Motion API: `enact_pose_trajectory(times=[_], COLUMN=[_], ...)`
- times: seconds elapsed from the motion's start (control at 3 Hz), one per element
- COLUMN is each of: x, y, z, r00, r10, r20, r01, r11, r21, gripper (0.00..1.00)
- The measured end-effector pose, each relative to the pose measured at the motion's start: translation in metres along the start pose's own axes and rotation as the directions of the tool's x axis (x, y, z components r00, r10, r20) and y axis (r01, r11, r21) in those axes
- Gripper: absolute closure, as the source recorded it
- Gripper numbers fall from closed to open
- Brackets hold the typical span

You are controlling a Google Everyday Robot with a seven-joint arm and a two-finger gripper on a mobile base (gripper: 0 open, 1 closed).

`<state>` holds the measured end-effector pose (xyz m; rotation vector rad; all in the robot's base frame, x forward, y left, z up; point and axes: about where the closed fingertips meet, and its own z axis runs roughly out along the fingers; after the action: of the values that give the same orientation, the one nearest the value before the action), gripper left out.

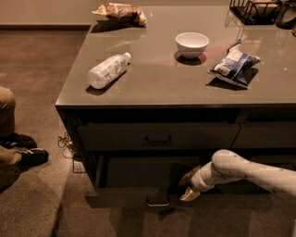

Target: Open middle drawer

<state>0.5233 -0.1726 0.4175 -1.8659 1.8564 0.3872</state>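
The middle drawer [121,200] of the dark counter stands pulled out toward me. Its dark inner box [138,170] shows, and its small pull handle [158,202] sits at the centre of the front. My gripper [188,187] is on a white arm coming in from the right. It sits just right of the handle, at the drawer's front edge, fingers shut. The taller top drawer [115,136] above is shut. The lowest drawer is hidden under the opened one.
On the counter top [157,85] lie a plastic bottle [107,70], a white bowl [192,44], a blue snack bag [233,65], a brown bag [121,13] and a wire basket [254,9]. A person's leg and shoe [21,152] are at the left, near cables [64,141].
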Motion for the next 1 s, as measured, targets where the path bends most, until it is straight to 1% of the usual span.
enact_pose_trajectory(times=[0.33,0.67,1.0], x=[0.0,-0.009,-0.011], y=[0.001,0.032,0.04], z=[0.0,0.001,0.002], r00=[1.0,0.999,0.998], r10=[0.0,0.021,0.026], r20=[0.0,0.04,0.051], r01=[0.0,-0.02,-0.025], r11=[1.0,0.9996,0.9994], r21=[0.0,-0.018,-0.023], gripper=[1.0,1.0,1.0])
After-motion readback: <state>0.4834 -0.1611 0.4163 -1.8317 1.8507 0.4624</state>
